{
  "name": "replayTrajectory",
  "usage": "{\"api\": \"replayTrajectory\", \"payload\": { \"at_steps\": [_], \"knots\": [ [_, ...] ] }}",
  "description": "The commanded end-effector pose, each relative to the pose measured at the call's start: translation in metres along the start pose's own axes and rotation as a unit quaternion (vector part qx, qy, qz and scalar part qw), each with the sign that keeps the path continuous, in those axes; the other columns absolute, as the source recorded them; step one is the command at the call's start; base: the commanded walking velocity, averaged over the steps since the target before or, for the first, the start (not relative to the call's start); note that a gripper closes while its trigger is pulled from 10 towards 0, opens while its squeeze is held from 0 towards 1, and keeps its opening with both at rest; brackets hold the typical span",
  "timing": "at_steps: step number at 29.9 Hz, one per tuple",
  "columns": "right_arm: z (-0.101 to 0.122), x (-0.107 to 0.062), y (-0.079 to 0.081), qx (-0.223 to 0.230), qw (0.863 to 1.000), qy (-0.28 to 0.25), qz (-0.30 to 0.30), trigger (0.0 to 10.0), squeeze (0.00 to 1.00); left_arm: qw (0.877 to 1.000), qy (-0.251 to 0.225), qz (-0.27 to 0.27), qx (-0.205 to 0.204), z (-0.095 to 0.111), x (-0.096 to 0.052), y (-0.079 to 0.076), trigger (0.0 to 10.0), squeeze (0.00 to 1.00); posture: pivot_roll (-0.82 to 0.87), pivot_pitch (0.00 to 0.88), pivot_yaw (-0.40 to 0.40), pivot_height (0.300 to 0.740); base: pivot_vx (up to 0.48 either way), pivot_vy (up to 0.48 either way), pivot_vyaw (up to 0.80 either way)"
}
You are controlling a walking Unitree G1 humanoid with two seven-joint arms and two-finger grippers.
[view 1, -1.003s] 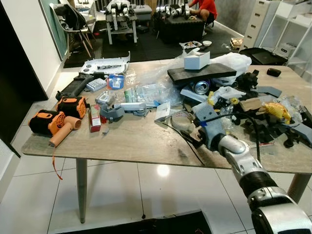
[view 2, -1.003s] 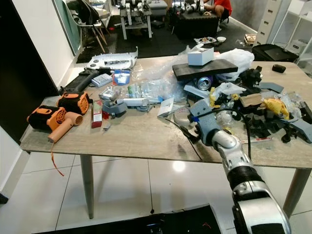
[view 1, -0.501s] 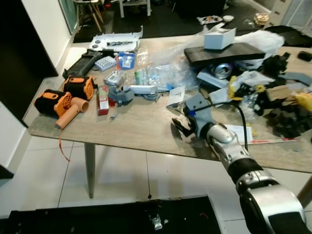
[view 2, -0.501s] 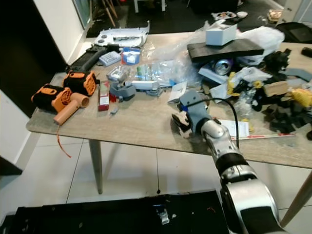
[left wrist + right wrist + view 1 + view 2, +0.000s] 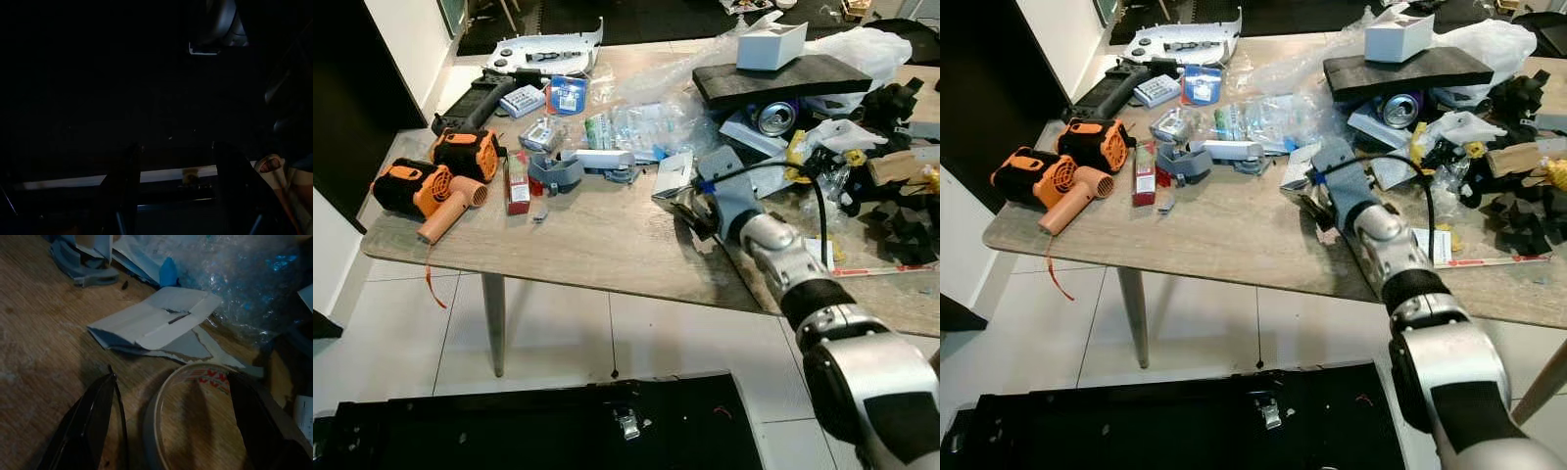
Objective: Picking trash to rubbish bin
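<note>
Since a second ago the right gripper (image 5: 688, 210) has pushed forward over the worktop (image 5: 597, 257) toward the litter. In the right wrist view the jaws stand apart — a tape roll (image 5: 195, 416) lies between them, with a folded white paper (image 5: 156, 319) just beyond the tips, so a grasp looks imminent. The left wrist view is dark; the left gripper (image 5: 173, 188) hangs idle, jaws apart.

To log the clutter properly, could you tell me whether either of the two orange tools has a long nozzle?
Neither of them; both orange tools are stubby, with no nozzle.
</note>
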State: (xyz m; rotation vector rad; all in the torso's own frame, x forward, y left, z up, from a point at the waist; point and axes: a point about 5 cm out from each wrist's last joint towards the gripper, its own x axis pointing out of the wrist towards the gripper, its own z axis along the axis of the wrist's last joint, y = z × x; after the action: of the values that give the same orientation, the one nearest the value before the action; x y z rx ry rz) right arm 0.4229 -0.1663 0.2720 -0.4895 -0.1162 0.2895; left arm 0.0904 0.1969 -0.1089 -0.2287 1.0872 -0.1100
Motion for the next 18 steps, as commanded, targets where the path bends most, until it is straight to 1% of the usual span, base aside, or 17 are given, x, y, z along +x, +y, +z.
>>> {"api": "replayTrajectory", "payload": {
  "at_steps": [1,2,3,4,5,7,9,13,18],
  "knots": [
    [-0.0079,-0.0002,0.0015,0.012,0.999,0.037,0.015,10.0,0.0,1.0,0.026,0.004,-0.01,-0.0172,-0.0051,0.0024,10.0,0.0,0.0,0.388,0.063,0.74,0.0,0.0,0.0],
    [-0.007,0.0001,0.0011,0.012,0.999,0.041,0.017,10.0,0.0,1.0,0.027,0.004,-0.009,-0.0176,-0.0052,0.0023,10.0,0.0,0.0,0.388,0.063,0.74,0.0,0.0,0.0],
    [-0.0061,0.0006,0.0012,0.02,0.998,0.046,0.024,0.0,0.0,1.0,0.027,0.004,-0.009,-0.018,-0.0052,0.0022,10.0,0.0,0.01,0.385,0.062,0.74,0.0,0.0,0.0],
    [-0.0059,0.0011,0.0023,0.031,0.998,0.052,0.033,0.0,0.0,1.0,0.028,0.004,-0.009,-0.0181,-0.0053,0.0023,10.0,0.0,0.01,0.38,0.061,0.74,0.0,0.0,0.0],
    [-0.0059,0.0011,0.0023,0.031,0.998,0.052,0.033,0.0,0.0,1.0,0.028,0.004,-0.009,-0.0181,-0.0053,0.0023,10.0,0.0,0.01,0.38,0.061,0.74,0.0,0.0,0.0],
    [-0.007,0.0016,0.0046,0.046,0.995,0.07,0.049,0.0,0.0,1.0,0.028,0.006,-0.01,-0.0179,-0.0054,0.0028,10.0,0.0,0.01,0.378,0.06,0.74,0.0,0.0,0.0],
    [-0.0073,0.0017,0.0053,0.049,0.994,0.076,0.054,0.0,0.0,1.0,0.028,0.006,-0.01,-0.018,-0.0055,0.0031,10.0,0.0,0.01,0.378,0.06,0.74,0.0,0.0,0.0],
    [-0.0111,0.0015,0.008,0.095,0.987,0.111,0.067,0.0,0.0,1.0,0.025,0.009,-0.011,-0.0138,-0.0043,0.0037,10.0,0.0,0.0,0.361,0.055,0.74,0.0,0.0,0.0],
    [-0.0152,0.0,0.0109,0.135,0.98,0.122,0.084,0.0,0.0,1.0,0.022,0.008,-0.01,-0.0094,-0.0024,0.0026,10.0,0.0,-0.01,0.343,0.052,0.74,0.0,0.0,0.0]
  ]
}}
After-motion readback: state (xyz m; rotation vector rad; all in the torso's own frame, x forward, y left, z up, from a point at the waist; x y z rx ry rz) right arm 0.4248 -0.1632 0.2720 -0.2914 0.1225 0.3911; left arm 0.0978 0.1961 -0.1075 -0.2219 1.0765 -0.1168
